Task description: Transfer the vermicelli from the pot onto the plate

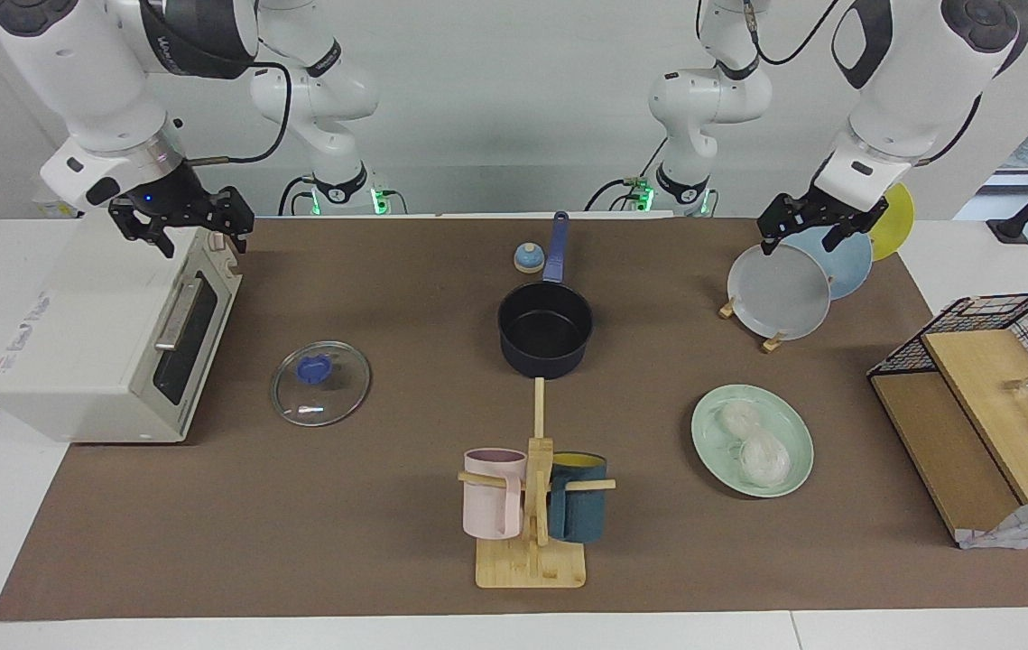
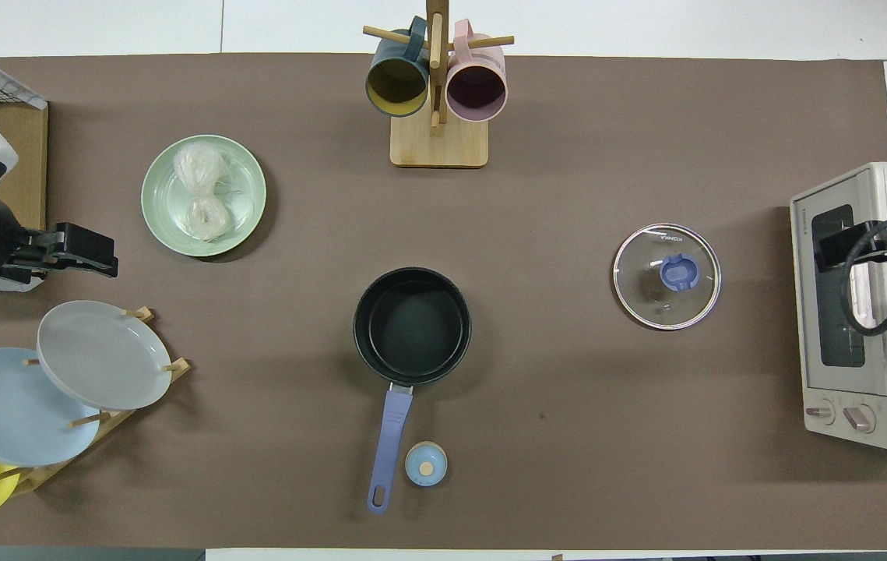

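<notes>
Both nests of vermicelli point(image 1: 754, 442) lie on the plate point(image 1: 717, 404), one touching the other, while the pot point(image 1: 545, 329) stands with its black inside bare at the middle of the table, its lid point(image 1: 321, 383) lying flat toward the right arm's end; judged from this, the transfer looks not yet done and both nests are left to carry. As things to handle, the nests look very light and springy: dried noodle wound loosely and wrapped in clear film, so they would give under a pinch rather than resist it, and the strands would likely snap if squeezed hard. The film is probably slick (a shallow grip on it alone might slide off or only tug the wrap), so the better hold seems to be across the middle of one nest, fingers straddling its bulk from above, taking the one nearer the robots without dragging its neighbour. The plate's rim is shallow, so a nudge sideways could push a nest off it. The left gripper point(image 1: 819, 227) hangs empty over the plate rack point(image 1: 772, 340), above the grey plate point(image 1: 780, 293), with its fingers fully parted and touching nothing. The right gripper point(image 1: 181, 226) waits over the toaster oven point(image 1: 107, 343), also holding nothing, its fingers spread fully apart.
</notes>
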Motion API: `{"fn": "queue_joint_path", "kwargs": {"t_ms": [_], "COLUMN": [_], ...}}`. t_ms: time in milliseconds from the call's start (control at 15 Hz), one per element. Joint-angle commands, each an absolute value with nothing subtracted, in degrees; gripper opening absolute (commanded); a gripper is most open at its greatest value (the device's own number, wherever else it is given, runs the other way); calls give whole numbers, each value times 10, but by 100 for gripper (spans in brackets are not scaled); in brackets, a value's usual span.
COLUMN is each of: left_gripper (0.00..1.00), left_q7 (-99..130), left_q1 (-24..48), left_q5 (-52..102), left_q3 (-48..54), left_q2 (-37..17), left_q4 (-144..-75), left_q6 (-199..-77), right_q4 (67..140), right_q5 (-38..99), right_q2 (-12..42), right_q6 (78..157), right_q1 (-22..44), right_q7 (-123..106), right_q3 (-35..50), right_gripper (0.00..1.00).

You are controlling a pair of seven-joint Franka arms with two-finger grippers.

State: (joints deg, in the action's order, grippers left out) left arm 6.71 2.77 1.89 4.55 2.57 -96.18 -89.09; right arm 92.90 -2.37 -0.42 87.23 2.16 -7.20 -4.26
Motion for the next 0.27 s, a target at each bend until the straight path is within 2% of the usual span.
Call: {"fn": "queue_joint_path", "kwargs": {"t_ms": [0,200], "left_gripper": [100,100], "left_q7": [77,76], "left_q1": [29,29], "left_q5": [8,9], "left_q3": [47,47], "left_q2": [29,28], "left_q4": [-964,-963], "left_q6": [-901,-901], "right_q4": [915,915], "right_q5": [-14,-13], "right_q2": [3,2], "right_q6": [860,859], "right_q1": [18,18], "right_q7": [-62,-62], "right_q3": [-39,-39], "right_gripper": [100,100]}}
